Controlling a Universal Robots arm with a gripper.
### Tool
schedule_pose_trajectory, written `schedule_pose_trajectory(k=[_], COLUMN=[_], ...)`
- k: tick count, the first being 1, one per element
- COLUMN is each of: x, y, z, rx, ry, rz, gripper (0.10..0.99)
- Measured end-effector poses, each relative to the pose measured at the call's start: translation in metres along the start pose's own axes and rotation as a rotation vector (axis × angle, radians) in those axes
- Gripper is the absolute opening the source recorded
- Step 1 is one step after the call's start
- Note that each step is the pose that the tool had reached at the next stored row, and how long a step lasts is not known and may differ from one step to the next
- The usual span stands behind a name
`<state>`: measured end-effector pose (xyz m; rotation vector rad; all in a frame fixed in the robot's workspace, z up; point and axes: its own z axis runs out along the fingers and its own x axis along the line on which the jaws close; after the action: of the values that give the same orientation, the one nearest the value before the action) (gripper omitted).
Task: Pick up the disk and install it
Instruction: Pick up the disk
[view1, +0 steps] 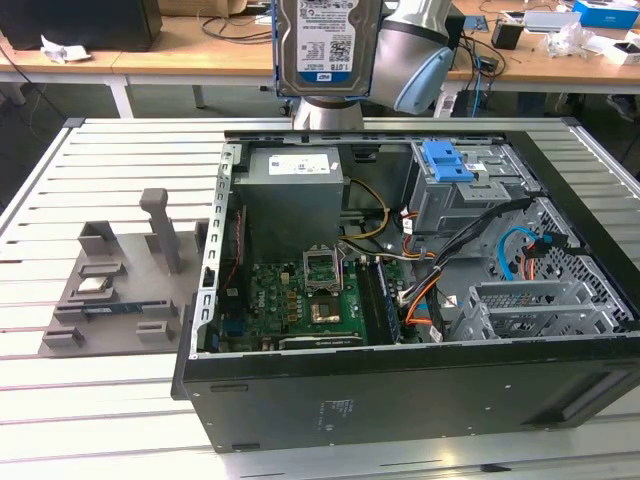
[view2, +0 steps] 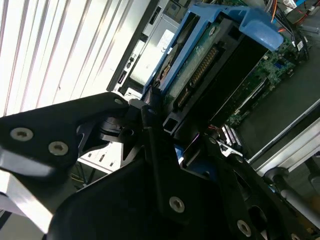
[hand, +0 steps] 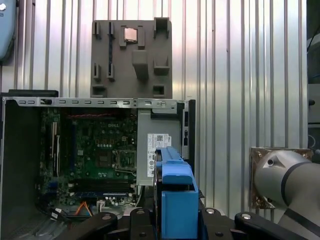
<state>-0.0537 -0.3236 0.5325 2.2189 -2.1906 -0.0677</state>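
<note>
The disk (view1: 328, 40), a silver drive with a white-and-blue barcode label in a blue caddy, hangs upright high above the back of the open computer case (view1: 400, 390), label facing the exterior view. My gripper (view2: 182, 137) is shut on one end of the disk (view2: 210, 55), with a black finger (view2: 150, 125) pressed against the blue frame. In the first wrist view the disk (hand: 175, 190) shows edge-on between the black gripper parts (hand: 177, 220). Far below it lie the case's motherboard (hand: 100, 155) and power supply.
Inside the case are a grey power-supply box (view1: 295, 170), a motherboard (view1: 310, 295), a lone blue bracket (view1: 447, 160) on the drive bay, a metal drive cage (view1: 530, 305) and loose cables. A grey parts fixture (view1: 120, 280) stands on the slatted table at the exterior view's left.
</note>
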Motion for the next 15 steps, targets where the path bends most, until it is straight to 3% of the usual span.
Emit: schedule_pose_trajectory(k=[15], x=[0.0005], y=[-0.0433], z=[-0.002], rx=[0.0], ry=[0.0], rz=[0.0], gripper=[0.365])
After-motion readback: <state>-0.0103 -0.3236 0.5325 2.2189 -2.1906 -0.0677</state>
